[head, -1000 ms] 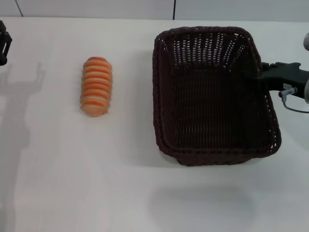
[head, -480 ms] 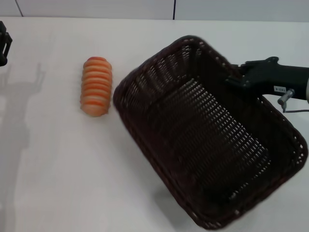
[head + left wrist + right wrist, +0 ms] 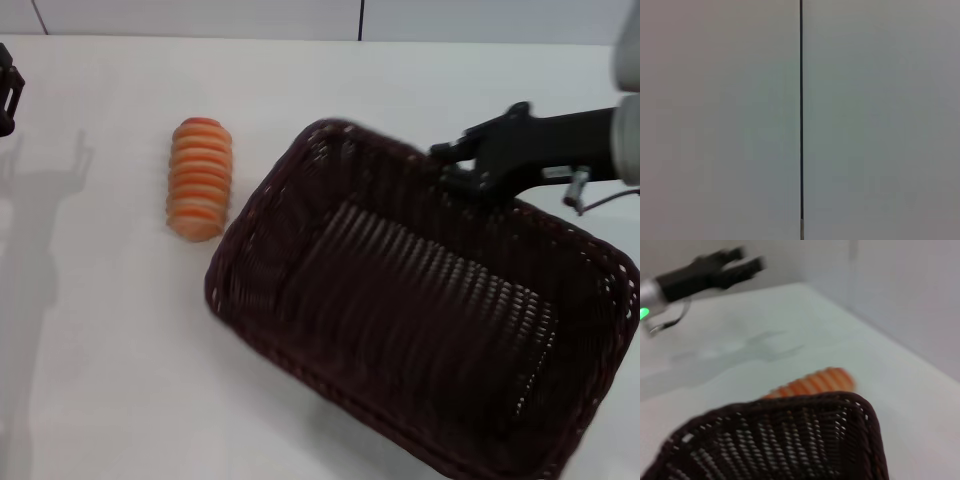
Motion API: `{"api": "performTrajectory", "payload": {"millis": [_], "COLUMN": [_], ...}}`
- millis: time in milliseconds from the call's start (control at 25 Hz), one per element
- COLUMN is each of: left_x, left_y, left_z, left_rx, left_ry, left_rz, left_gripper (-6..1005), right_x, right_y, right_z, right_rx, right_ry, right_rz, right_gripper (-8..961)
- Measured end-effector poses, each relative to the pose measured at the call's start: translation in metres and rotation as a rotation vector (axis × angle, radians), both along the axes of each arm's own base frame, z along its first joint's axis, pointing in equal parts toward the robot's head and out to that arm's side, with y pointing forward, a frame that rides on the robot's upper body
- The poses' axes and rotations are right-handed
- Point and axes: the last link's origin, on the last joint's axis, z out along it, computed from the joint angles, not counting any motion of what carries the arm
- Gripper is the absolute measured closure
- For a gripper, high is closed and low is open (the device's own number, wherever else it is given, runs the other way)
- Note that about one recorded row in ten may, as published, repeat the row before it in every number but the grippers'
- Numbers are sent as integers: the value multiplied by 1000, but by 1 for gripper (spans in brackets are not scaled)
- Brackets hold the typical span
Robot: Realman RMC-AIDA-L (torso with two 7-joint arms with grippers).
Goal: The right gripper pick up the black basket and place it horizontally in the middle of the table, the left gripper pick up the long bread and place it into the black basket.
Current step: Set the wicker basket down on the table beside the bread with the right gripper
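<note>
The black basket (image 3: pixel 420 310) is a large dark woven wicker basket, held up off the table (image 3: pixel 100 350) and turned at a slant in the head view. My right gripper (image 3: pixel 455 165) is shut on the basket's far rim. The basket also fills the lower part of the right wrist view (image 3: pixel 775 440). The long bread (image 3: pixel 199 178), ridged with orange and cream stripes, lies on the table just left of the basket; it shows behind the rim in the right wrist view (image 3: pixel 815 382). My left gripper (image 3: pixel 8 90) is parked at the far left edge; it shows open in the right wrist view (image 3: pixel 735 265).
A wall with a dark vertical seam (image 3: pixel 801 115) fills the left wrist view. The back edge of the table (image 3: pixel 300 40) runs along the top of the head view.
My right gripper has lifted the basket and swung it round, from lengthwise at the right towards the table's middle. Its near-left corner now comes close to the bread. The bread and left arm have not moved.
</note>
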Motion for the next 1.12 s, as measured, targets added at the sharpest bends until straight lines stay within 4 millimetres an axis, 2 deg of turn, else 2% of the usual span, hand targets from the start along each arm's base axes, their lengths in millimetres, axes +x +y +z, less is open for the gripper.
{"api": "performTrajectory", "payload": {"millis": [40, 240, 440, 600, 680, 960, 1120], "left_x": [1, 2, 3, 4, 5, 6, 6], "left_y": [1, 3, 4, 5, 6, 6, 6], "left_z": [0, -1, -1, -1, -1, -3, -3], "left_rx": [-1, -5, -7, -8, -8, -14, -15], "left_ry": [0, -16, -38, -38, -38, -37, -37], "left_rz": [-2, -6, -14, -16, -18, -23, -23], "left_gripper": [237, 239, 241, 242, 243, 245, 247], "right_x": [-5, -14, -24, -31, -36, -47, -51], "right_y": [4, 19, 30, 33, 33, 38, 37], "right_z": [-9, -26, -31, -34, -45, -69, -74], "right_rx": [-45, -96, -76, -81, -117, -126, -124], "right_ry": [-40, -112, -159, -186, -240, -311, -321], "right_rz": [46, 90, 162, 215, 292, 354, 375], "right_gripper": [777, 783, 788, 790, 791, 793, 797]}}
